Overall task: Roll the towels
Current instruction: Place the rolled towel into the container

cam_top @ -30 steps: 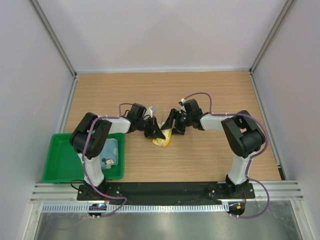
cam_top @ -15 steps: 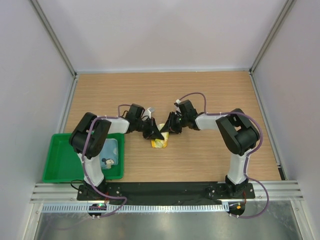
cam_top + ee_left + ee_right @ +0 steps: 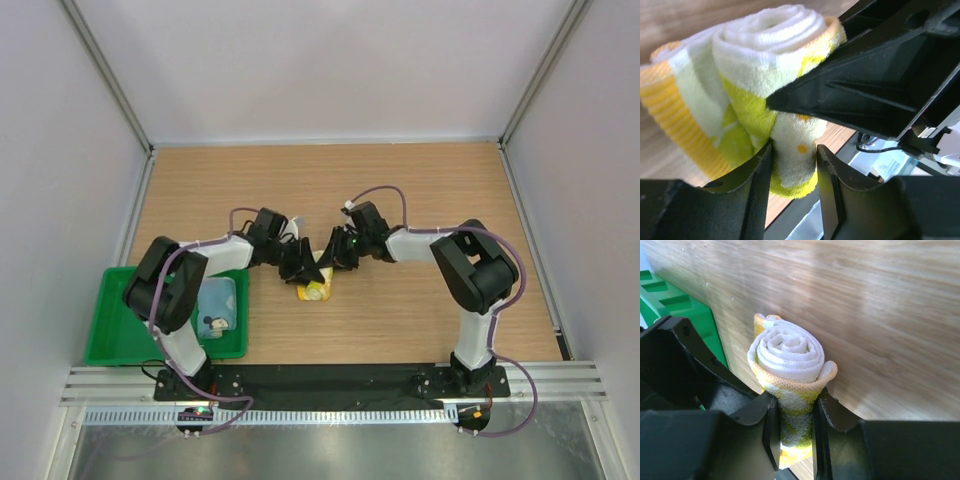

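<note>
Left gripper (image 3: 792, 165) is opening both fingers around one end of the yellow-and-cream printed cloth towel (image 3: 765, 50), which is sitting wound into a tight roll near the middle of the wooden table (image 3: 420, 180). Right gripper (image 3: 794, 425) is squeezing the same roll from the opposite side, with the spiral end facing the right wrist camera. The light blue cloth towel (image 3: 225, 298) is lying in the green plastic tray (image 3: 110, 330) at the table's near left, partly hidden by the left arm.
</note>
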Controlling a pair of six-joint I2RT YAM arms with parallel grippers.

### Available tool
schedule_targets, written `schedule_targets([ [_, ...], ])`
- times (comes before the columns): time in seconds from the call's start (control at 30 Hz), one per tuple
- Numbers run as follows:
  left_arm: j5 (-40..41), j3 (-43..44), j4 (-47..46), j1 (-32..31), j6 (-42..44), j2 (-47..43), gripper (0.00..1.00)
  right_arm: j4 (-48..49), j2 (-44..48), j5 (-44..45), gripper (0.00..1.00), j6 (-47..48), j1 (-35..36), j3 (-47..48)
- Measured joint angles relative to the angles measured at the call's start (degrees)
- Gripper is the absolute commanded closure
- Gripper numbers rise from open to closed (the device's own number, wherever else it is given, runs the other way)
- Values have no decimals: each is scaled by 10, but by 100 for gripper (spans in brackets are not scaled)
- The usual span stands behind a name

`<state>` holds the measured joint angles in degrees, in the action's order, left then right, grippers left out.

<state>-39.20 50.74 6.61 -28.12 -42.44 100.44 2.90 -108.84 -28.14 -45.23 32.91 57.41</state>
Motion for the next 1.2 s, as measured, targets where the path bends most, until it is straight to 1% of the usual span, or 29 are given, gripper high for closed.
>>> schedule_targets([
  [0.13,32,17,78,-2,25,-39,58,-19,13,7,99,0,4,5],
  [0.17,45,32,111,-2,34,-55,58,-22,16,9,99,0,4,6],
  [0.43,126,121,243,-3,82,-151,58,-61,69,20,99,0,3,30],
  [0.6,194,169,323,-2,103,-215,58,-84,104,21,99,-3,4,54],
  [0.73,263,201,378,4,120,-275,58,-107,122,26,99,-7,16,91],
  [0.83,316,208,405,7,129,-336,57,-120,130,30,99,-12,40,130],
  [0.87,334,208,414,8,130,-357,59,-122,131,30,99,-14,51,144],
  [0.9,353,207,422,8,132,-384,59,-129,131,34,99,-16,63,161],
  [1.0,401,200,432,8,132,-458,55,-144,127,46,99,-17,103,211],
  [1.07,439,187,433,8,132,-520,50,-150,113,53,99,-18,135,257],
  [1.2,509,159,434,8,137,-649,44,-151,52,59,99,-21,197,356],
])
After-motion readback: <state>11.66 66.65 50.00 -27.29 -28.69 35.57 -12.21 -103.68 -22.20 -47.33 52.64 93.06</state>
